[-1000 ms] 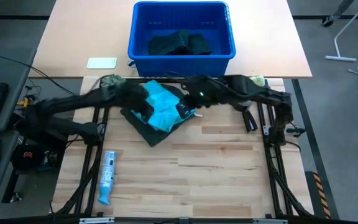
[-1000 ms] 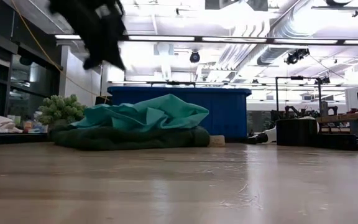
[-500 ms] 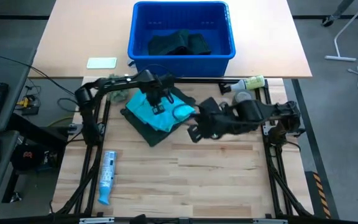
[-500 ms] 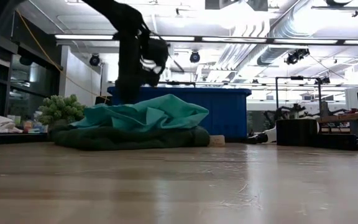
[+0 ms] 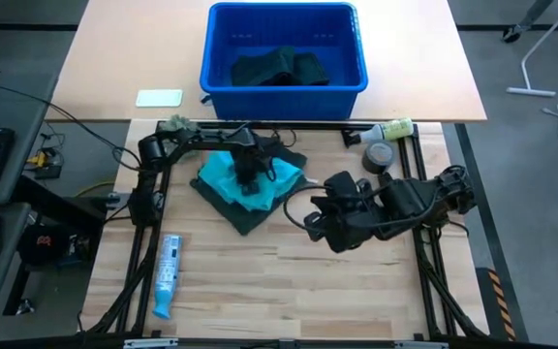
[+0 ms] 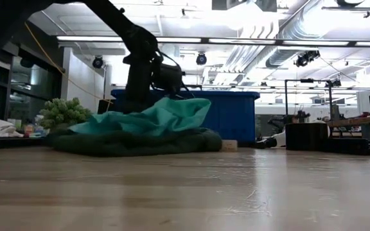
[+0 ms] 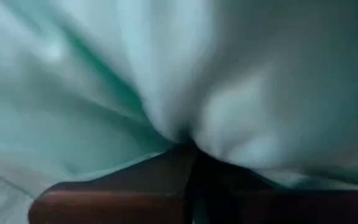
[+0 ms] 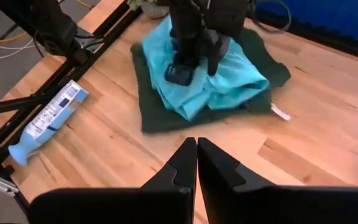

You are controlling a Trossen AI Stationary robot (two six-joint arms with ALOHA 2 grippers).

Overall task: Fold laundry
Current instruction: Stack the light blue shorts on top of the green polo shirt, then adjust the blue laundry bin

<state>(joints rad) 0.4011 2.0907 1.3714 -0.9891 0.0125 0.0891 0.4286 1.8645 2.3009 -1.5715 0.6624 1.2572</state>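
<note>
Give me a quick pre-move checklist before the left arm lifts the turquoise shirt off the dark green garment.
1. Left gripper down on the bright turquoise cloth shirt: ok; left wrist view is filled with the cloth.
2. Left fingers shut on the shirt: cannot tell how much cloth is caught.
3. Only the turquoise shirt pinched, not the dark green folded garment under it: cannot tell.
4. Right gripper clear of the pile: ok; shut, hanging over bare wooden table beside it.
5. White neck tag free: ok; it lies on the wood at the green garment's edge.
6. Blue plastic tube out of the way: ok.
</note>
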